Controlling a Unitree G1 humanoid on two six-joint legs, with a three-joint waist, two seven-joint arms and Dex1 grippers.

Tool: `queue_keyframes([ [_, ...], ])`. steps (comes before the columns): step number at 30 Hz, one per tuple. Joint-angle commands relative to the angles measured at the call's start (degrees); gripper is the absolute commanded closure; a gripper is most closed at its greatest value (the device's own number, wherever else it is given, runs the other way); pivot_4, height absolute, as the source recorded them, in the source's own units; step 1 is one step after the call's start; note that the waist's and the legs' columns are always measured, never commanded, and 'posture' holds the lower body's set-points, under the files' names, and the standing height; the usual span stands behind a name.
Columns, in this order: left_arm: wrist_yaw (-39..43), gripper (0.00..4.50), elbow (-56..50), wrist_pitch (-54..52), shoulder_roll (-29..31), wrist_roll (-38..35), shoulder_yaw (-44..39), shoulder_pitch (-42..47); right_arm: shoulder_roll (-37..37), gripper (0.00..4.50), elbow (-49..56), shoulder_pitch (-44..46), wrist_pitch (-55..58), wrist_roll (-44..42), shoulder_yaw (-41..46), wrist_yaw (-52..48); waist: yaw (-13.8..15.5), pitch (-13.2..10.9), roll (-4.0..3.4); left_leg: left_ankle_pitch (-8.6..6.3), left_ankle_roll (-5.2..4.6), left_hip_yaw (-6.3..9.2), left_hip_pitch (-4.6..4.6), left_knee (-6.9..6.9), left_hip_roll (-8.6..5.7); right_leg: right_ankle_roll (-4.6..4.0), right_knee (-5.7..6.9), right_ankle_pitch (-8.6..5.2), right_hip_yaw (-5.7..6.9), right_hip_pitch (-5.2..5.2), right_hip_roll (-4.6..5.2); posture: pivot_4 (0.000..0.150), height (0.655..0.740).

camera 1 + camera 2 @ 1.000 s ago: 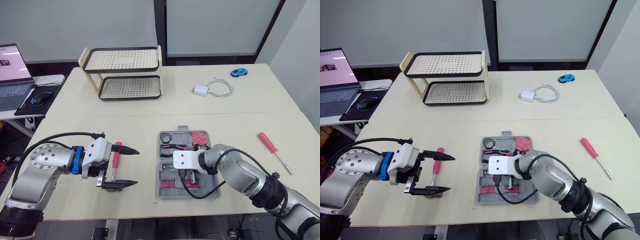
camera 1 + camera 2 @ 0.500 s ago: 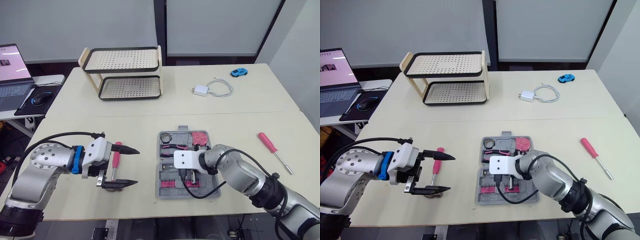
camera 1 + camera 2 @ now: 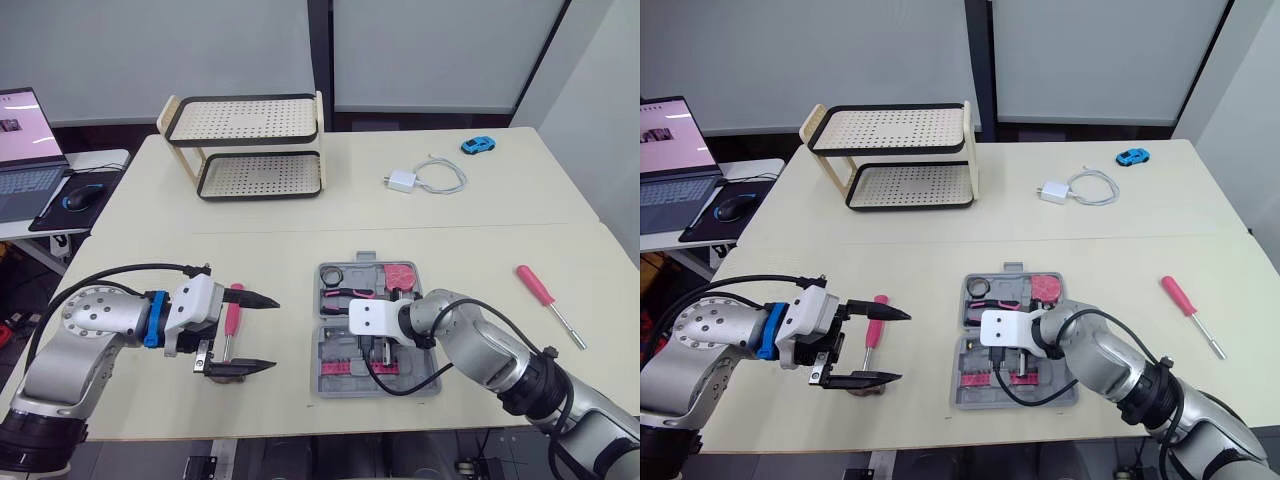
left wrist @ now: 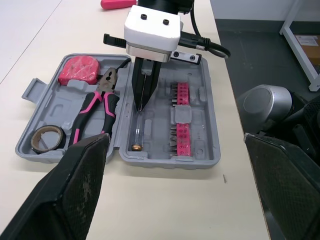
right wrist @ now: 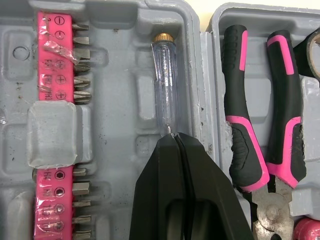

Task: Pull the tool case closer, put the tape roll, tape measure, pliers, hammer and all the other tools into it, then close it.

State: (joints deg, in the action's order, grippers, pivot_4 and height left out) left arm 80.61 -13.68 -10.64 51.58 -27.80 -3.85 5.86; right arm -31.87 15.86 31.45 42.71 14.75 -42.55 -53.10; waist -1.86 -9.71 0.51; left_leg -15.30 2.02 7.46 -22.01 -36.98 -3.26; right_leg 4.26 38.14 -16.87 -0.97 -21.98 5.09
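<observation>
The grey tool case (image 3: 328,388) lies open at the table's front centre. Its far half holds a tape roll (image 3: 334,275), pink-handled pliers (image 3: 357,293) and a pink tape measure (image 3: 401,274). Its near half holds pink bit strips (image 5: 52,65) and a clear-handled screwdriver (image 5: 164,85). My right gripper (image 5: 174,136) is shut, its tips resting at the blade end of that screwdriver. My left gripper (image 3: 265,334) stands open left of the case, its fingers straddling a pink-handled hammer (image 3: 231,314) that lies on the table beneath them.
A pink screwdriver (image 3: 545,301) lies on the table to the right of the case. A two-tier rack (image 3: 250,150), a white charger with cable (image 3: 403,181) and a blue toy car (image 3: 478,145) sit at the back. A laptop (image 3: 25,140) stands on a side desk at far left.
</observation>
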Motion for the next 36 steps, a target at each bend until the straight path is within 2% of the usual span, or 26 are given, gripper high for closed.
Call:
queue_keyframes([
  [1, 0.0, 0.0, -0.6, 0.4, 0.5, 0.1, 0.1, 0.8, 0.0, 4.47, -0.6, -1.3, -0.5, 0.8, 0.1, 0.4, 0.0, 0.0, 0.0, 0.0, 0.0, 0.0, 0.0, 0.0, 0.0, 0.0, 0.0, 0.0, 0.0, 0.0, 0.0, 0.15, 0.74],
  [12, -0.1, 0.0, -0.3, 0.5, 0.3, 0.2, 0.0, 1.0, 0.6, 4.47, 2.1, -1.0, -0.6, -2.5, 4.4, -0.7, 0.0, 0.0, 0.0, 0.0, 0.0, 0.0, 0.0, -0.01, -0.01, 0.0, 0.01, 0.0, 0.0, 0.01, -0.01, 0.15, 0.74],
  [16, -0.4, 0.0, 0.3, 0.3, 0.5, -0.3, -1.1, 0.7, 0.6, 4.47, 5.4, -0.9, -0.6, -7.5, 10.1, -2.4, 0.0, 0.0, 0.0, 0.0, 0.0, 0.0, -0.01, -0.01, 0.02, 0.0, 0.01, 0.0, -0.01, 0.0, -0.01, 0.15, 0.74],
  [20, -1.5, 0.0, 1.0, -1.6, 1.3, -1.8, -4.1, -0.4, -5.1, 4.47, 9.6, -3.6, -2.0, -13.3, 18.4, -6.1, 0.0, 0.0, 0.0, 0.0, 0.0, 0.01, -0.04, 0.0, 0.05, 0.0, -0.01, 0.0, -0.01, 0.01, 0.01, 0.15, 0.74],
  [24, -2.3, 0.0, 3.0, -3.1, 2.7, -2.5, -8.4, -1.9, -13.6, 3.55, 11.3, -9.8, -7.0, -19.7, 29.5, -10.4, 0.3, 0.0, 0.03, -0.01, -0.01, 0.04, -0.07, -0.01, 0.05, 0.0, -0.06, 0.0, 0.03, 0.07, 0.05, 0.15, 0.74],
  [29, -3.4, 0.0, 6.3, -7.6, 5.2, -3.6, -15.1, -6.0, -20.4, 1.72, 7.9, -19.0, -13.8, -28.3, 47.4, -14.9, 0.0, 0.0, 0.04, -0.01, -0.02, 0.01, -0.04, 0.01, 0.07, 0.0, -0.05, 0.0, 0.05, 0.14, 0.02, 0.15, 0.74],
  [34, -6.0, 0.0, 13.3, -7.6, 6.4, -2.2, -22.1, -8.1, -25.2, 0.01, -1.4, -26.2, -17.4, -31.8, 62.5, -17.3, 0.1, 0.0, 0.04, -0.01, -0.02, -0.05, 0.04, 0.03, 0.1, 0.0, -0.05, 0.0, 0.04, 0.21, 0.0, 0.15, 0.74],
  [36, -6.4, 0.0, 18.5, -6.1, 7.0, -1.2, -24.7, -8.6, -26.8, 0.01, -6.9, -29.6, -20.7, -31.2, 67.5, -18.0, 0.2, 0.0, 0.05, -0.01, -0.02, -0.06, 0.05, 0.02, 0.09, 0.0, -0.06, 0.0, 0.05, 0.25, 0.0, 0.15, 0.74],
])
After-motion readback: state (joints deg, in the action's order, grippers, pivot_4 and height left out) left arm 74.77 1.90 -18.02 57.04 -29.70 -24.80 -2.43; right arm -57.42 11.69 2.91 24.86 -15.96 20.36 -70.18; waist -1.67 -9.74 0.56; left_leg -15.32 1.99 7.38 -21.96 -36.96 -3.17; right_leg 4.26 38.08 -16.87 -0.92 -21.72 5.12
